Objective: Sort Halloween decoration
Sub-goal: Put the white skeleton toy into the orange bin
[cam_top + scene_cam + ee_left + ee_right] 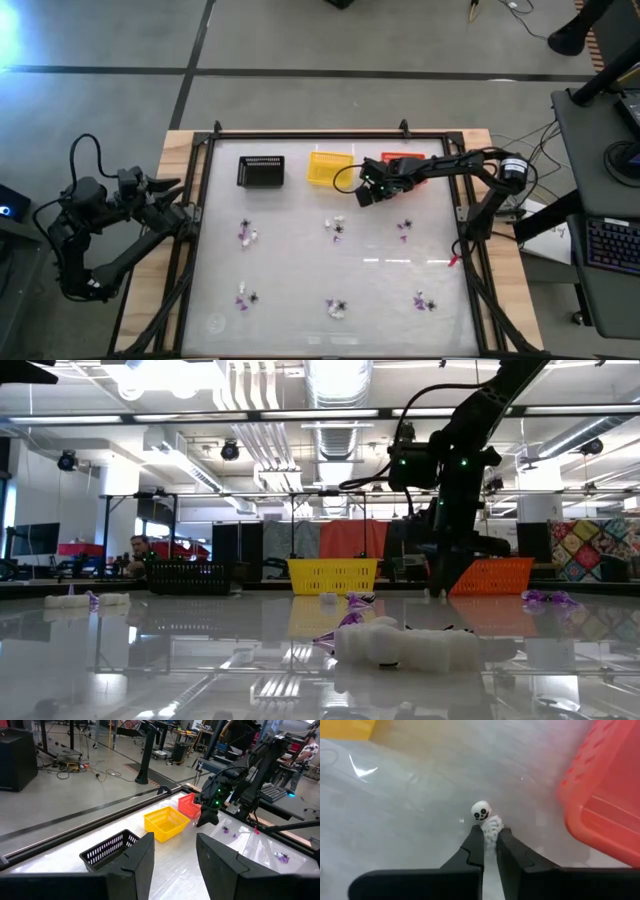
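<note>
Looks early on in the sort, far as I can tell. Right gripper [367, 194] is out over the table [300, 265] at abt 1 o'clock from table centre, just in front of the gap betw. the yellow basket [328, 167] and the orange basket [401, 162]. Its jaws are pinched nearly shut on a tiny white skeleton [487, 822], the skull poking out past the fingertips, the body nipped betw. them; the orange basket sits right beside it, so I'd guess that's one piece on its way to a bin, not dropped yet. Left gripper [174, 857] waits off the table's 9 o'clock edge, jaws part open, nothing in them. The black basket [261, 171] is at abt 11 o'clock, and I can't see anything in it from above; can't tell what's in the yellow or orange one either, too small to read. What's left is most of it: small clumps of purple, black and white trinkets lie scattered on the table, one clump at 9 o'clock [246, 235], one near centre [336, 226], one at 3 o'clock [404, 228], and three along the near side at abt 7 [244, 298], 6 [336, 307] and 5 o'clock [425, 301]. So by my reckoning six clumps untouched, one piece in hand, and whether any piece has been binned yet I can't tell.
</note>
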Available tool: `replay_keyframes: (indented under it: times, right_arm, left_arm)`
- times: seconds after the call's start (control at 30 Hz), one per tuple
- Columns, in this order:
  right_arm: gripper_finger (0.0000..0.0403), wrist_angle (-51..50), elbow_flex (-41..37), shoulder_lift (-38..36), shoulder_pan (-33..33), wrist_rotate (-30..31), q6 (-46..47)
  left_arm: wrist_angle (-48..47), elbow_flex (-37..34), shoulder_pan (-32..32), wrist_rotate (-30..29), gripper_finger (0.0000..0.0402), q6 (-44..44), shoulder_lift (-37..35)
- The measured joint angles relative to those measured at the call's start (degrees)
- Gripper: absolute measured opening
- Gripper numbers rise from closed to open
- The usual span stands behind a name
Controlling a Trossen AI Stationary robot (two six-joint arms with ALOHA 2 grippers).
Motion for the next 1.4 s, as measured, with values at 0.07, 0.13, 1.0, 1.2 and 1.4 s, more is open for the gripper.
replay_keyframes:
  times: [0.07, 0.13, 1.0, 1.2, 1.4]
  right_arm:
    - [0.0016, -0.06, 0.00, -0.07, -0.03, -0.67, -0.02]
    - [0.0015, -0.17, -0.02, -0.41, -0.01, -0.83, -0.04]
    - [0.0012, -15.39, 6.20, -21.37, 0.22, 3.45, -0.72]
    - [0.0011, -22.52, 5.63, -25.22, -5.69, 6.45, -2.67]
    - [0.0011, -22.47, 3.95, -23.92, -12.10, 6.38, -7.64]
  left_arm:
    - [0.00, 0.00, -0.01, 0.00, 0.0130, 0.00, 0.00]
    - [0.00, 0.00, -0.01, 0.00, 0.0130, 0.00, 0.00]
    - [-0.18, 0.00, 0.00, 0.00, 0.0130, -0.44, 0.00]
    - [-0.41, 0.00, 0.01, -0.01, 0.0130, -0.44, 0.00]
    - [-0.39, 0.00, 0.01, -0.04, 0.0130, -0.44, 0.00]
